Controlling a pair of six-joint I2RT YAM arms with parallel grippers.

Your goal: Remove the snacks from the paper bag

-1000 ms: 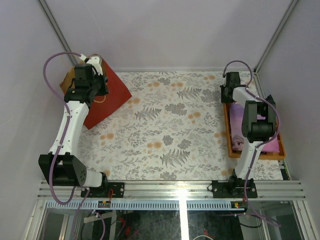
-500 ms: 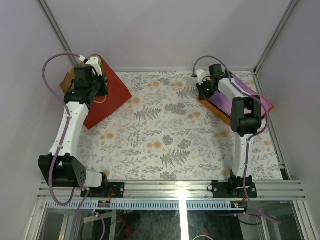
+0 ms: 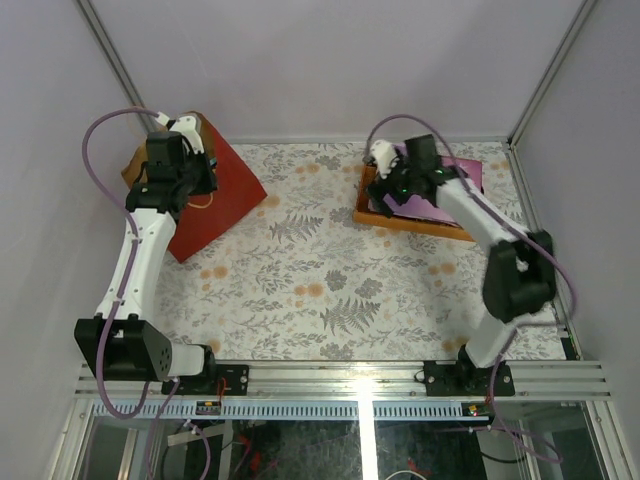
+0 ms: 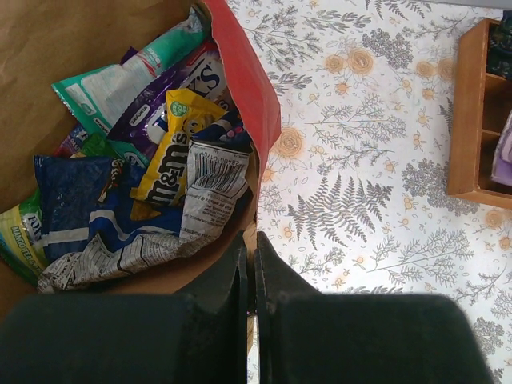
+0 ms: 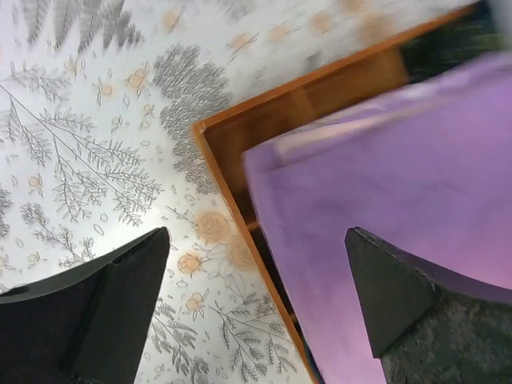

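Black left gripper (image 4: 250, 268), jaws pressed together at the paper bag (image 4: 250, 84) rim, likely pinching it open; snacks (image 4: 172, 144) lie inside. Well right of the bag, right gripper (image 5: 256, 240) gapes wide over wooden tray (image 5: 232, 152) and purple cloth (image 5: 384, 176).

Our one clear reading: "m&m's" on the yellow packet (image 4: 172, 148) inside the paper bag (image 4: 254, 96); other print illegible.
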